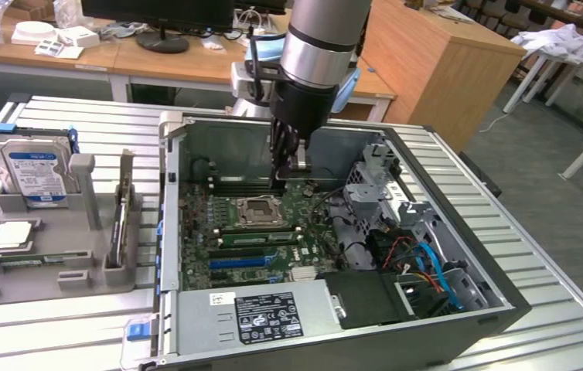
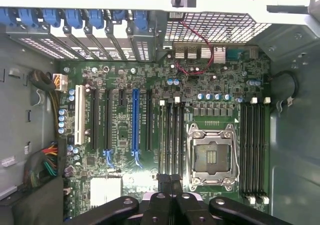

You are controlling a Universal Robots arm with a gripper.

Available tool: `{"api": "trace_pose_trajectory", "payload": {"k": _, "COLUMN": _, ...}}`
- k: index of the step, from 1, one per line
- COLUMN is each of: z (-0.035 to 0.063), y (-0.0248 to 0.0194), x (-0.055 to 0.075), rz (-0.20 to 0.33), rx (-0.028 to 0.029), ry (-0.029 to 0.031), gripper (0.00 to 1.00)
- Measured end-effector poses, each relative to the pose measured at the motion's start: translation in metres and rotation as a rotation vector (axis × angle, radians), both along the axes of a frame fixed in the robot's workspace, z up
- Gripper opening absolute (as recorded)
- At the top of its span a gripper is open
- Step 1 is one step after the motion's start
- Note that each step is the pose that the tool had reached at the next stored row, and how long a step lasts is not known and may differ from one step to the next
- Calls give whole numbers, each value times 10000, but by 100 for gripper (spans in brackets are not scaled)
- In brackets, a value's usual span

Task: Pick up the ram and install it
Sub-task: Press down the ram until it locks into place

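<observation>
My gripper (image 1: pixel 294 165) hangs inside the open computer case (image 1: pixel 172 232), high above the motherboard (image 1: pixel 271 232). Its fingers (image 2: pixel 176 187) are pressed together, and nothing shows between them. In the wrist view, black memory slots (image 2: pixel 170 135) run on either side of the processor socket (image 2: pixel 212 155). A long thin stick that looks like the ram (image 1: pixel 124 212) stands on edge in the grey holder tray (image 1: pixel 85 270) at the exterior view's left, well apart from the gripper.
The tray also holds an upright hard drive (image 1: pixel 32 171) with a blue-white label and a small square silver chip (image 1: pixel 11 236). A drive cage (image 1: pixel 380 182) and cables (image 1: pixel 426 263) crowd the case's right side. A power supply (image 1: pixel 260 313) fills the near corner.
</observation>
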State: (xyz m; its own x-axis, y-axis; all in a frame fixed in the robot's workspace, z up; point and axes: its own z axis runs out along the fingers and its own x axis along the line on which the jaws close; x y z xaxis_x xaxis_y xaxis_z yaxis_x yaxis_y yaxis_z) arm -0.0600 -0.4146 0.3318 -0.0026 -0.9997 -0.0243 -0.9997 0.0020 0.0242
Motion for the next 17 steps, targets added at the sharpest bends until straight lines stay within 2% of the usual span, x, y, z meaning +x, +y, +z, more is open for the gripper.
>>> {"api": "trace_pose_trajectory", "payload": {"k": 17, "z": 1, "y": 0, "x": 0, "rz": -111, "rx": -2, "ry": 1, "gripper": 11}}
